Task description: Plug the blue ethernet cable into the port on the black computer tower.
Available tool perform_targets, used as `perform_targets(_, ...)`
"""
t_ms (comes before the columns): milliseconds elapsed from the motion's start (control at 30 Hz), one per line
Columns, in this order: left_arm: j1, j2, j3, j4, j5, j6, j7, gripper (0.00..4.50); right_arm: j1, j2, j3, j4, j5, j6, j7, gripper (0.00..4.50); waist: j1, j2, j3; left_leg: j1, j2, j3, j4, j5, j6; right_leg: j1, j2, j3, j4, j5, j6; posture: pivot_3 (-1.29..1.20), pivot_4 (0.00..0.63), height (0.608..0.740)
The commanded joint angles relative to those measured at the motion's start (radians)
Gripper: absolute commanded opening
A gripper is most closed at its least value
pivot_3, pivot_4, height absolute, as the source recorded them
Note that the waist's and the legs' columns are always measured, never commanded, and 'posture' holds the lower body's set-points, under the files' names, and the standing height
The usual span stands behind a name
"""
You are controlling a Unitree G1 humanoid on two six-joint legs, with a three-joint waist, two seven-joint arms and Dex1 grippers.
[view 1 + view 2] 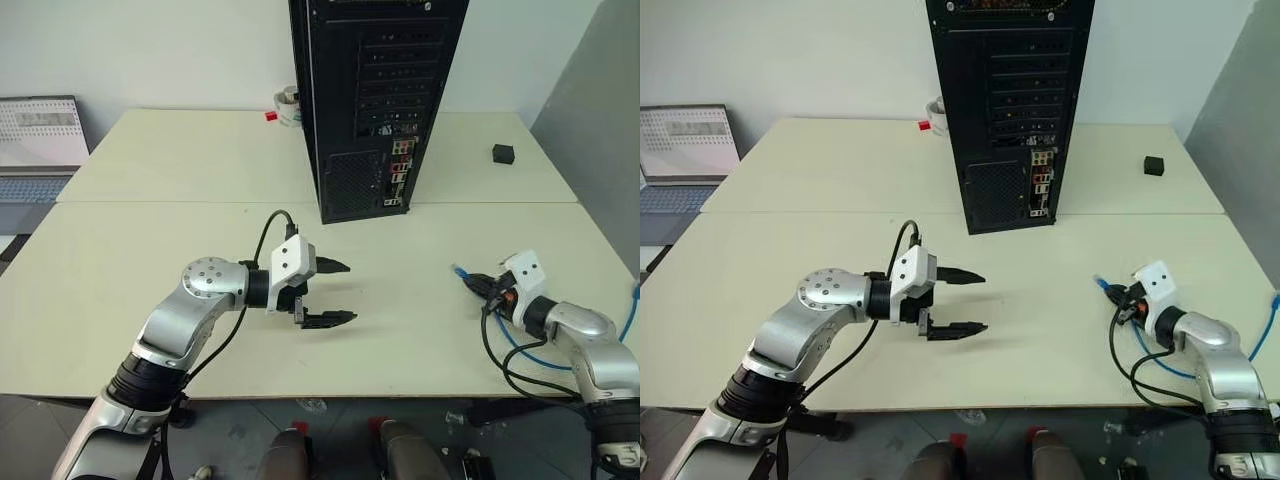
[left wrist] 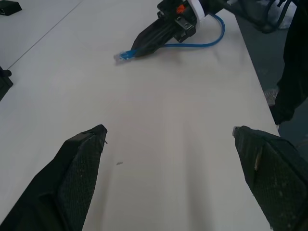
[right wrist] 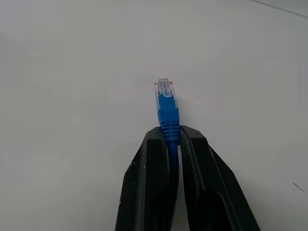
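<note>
Pinching the blue ethernet cable [image 3: 167,118] just behind its clear plug, the right hand [image 1: 478,282] is sitting at about four o'clock on the surface [image 1: 150,250], low over the top. The fingers are closing on the boot and not on the plug itself, so the clear tip is sticking out free in front, which I judge is needed for it to enter a port. The rest of the cord is trailing back in a loop toward the near right edge, and this is leaving slack for a carry.

The black computer tower [image 1: 375,100] is standing upright at twelve o'clock, well apart from the plug, with its rear face and its strip of coloured connectors [image 1: 399,175] turning toward the robot. The plug is already pointing roughly toward that side.

The left hand [image 1: 338,292] is hovering near the centre with its fingers spread wide and holding nothing, pointing toward three o'clock, perhaps waiting to help steady the cord.
</note>
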Motion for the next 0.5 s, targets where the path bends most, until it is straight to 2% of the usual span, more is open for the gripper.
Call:
perform_targets(33, -0.041, -0.015, -0.002, 0.008, 0.008, -0.021, -0.012, 4.50, 0.002, -0.034, 0.043, -0.189, 0.014, 0.040, 0.048, 0.09, 0.000, 0.000, 0.000, 0.000, 0.000, 0.000, 0.000, 0.000, 0.000, 0.000, 0.000, 0.000, 0.000, 0.000, 0.000, 0.00, 0.150, 0.740)
perform_targets(300, -0.093, -0.038, -0.041, 0.058, 0.047, -0.055, -0.058, 4.50, -0.036, -0.085, 0.173, -0.455, 0.077, 0.195, 0.159, 0.09, 0.001, 0.000, 0.000, -0.003, 0.000, -0.004, 0.003, 0.000, 0.000, 0.000, 0.000, -0.003, 0.000, 0.000, 0.000, 0.00, 0.150, 0.740)
perform_targets(500, -0.113, -0.027, -0.073, 0.089, 0.092, -0.111, -0.111, 4.50, -0.093, -0.058, 0.259, -0.482, 0.068, 0.233, 0.164, 0.08, 0.001, 0.000, 0.000, -0.004, -0.001, -0.007, 0.004, 0.000, 0.000, 0.000, 0.000, -0.004, 0.000, 0.000, 0.000, 0.00, 0.150, 0.740)
